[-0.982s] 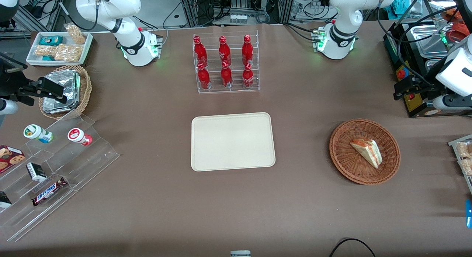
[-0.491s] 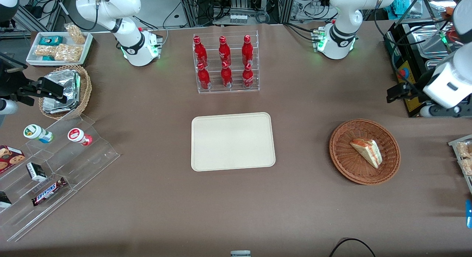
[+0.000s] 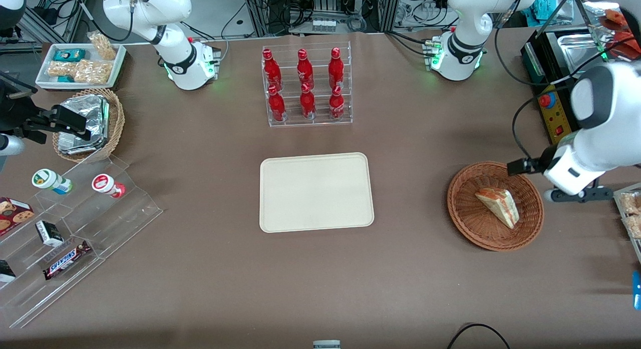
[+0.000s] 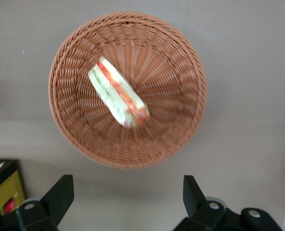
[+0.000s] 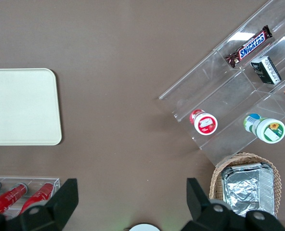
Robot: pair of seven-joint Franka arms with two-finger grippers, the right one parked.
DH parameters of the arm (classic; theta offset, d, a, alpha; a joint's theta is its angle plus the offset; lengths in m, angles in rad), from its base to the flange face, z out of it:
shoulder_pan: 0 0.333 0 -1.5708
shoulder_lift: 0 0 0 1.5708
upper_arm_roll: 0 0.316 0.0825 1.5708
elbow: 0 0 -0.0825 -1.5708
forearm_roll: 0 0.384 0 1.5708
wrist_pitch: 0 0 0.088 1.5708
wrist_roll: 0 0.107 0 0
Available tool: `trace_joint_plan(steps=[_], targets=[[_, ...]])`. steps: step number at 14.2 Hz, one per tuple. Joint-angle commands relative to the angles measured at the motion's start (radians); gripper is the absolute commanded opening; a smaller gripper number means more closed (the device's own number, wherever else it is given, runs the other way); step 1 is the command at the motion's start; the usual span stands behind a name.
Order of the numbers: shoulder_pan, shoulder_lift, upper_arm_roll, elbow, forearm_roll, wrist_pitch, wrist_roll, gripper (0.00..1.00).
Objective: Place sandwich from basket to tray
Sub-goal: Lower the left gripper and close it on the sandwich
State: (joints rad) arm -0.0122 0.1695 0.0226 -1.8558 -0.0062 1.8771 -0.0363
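- Lying in the basket (image 3: 470, 224), the sandwich (image 3: 498, 207) rests on its side near the middle, one long cut face showing red-orange and green layers under clear wrap.
- The gripper (image 4: 127, 202) hangs above the table just outside the basket rim, jaws spread wide and holding nothing; in the front view it sits at the rim on the working arm's side (image 3: 576, 194).
- The tray (image 3: 316, 192) stands well apart, toward the table's middle, with nothing on it.
- Likely handling: light, soft bread that squashes under a hard pinch; the wrap looks smooth and may slip.
- Best hold, as I judge it: across the wedge's narrow thickness, fingers on the two flat bread faces near the thick middle, not at the thin tip.
- The wedge lies slantwise, so the wrist probably needs turning to square the jaws to it.
- Close gently, just enough to lift.
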Motion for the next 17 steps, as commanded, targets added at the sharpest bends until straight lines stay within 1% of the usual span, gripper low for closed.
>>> trace_joint_plan(steps=[1, 3, 4, 7, 8, 11, 13, 14, 15, 16, 17], targets=[[0.014, 0.005, 0.002, -0.132, 0.003, 0.190, -0.008, 1.00], [0.020, 0.030, 0.004, -0.199, -0.004, 0.330, -0.014, 1.00], [0.041, 0.041, 0.004, -0.215, -0.009, 0.373, -0.051, 1.00], [0.044, 0.080, 0.002, -0.207, -0.014, 0.413, -0.346, 1.00], [0.044, 0.094, 0.000, -0.213, -0.015, 0.453, -0.419, 1.00], [0.038, 0.148, -0.001, -0.210, -0.015, 0.539, -0.710, 1.00], [0.037, 0.163, -0.004, -0.212, -0.014, 0.551, -0.812, 1.00], [0.035, 0.175, -0.006, -0.212, -0.014, 0.548, -0.826, 1.00], [0.029, 0.191, -0.006, -0.210, -0.014, 0.544, -0.829, 0.98], [0.021, 0.199, -0.006, -0.210, -0.014, 0.542, -0.830, 0.75], [0.021, 0.199, -0.006, -0.212, -0.012, 0.536, -0.826, 0.42]])
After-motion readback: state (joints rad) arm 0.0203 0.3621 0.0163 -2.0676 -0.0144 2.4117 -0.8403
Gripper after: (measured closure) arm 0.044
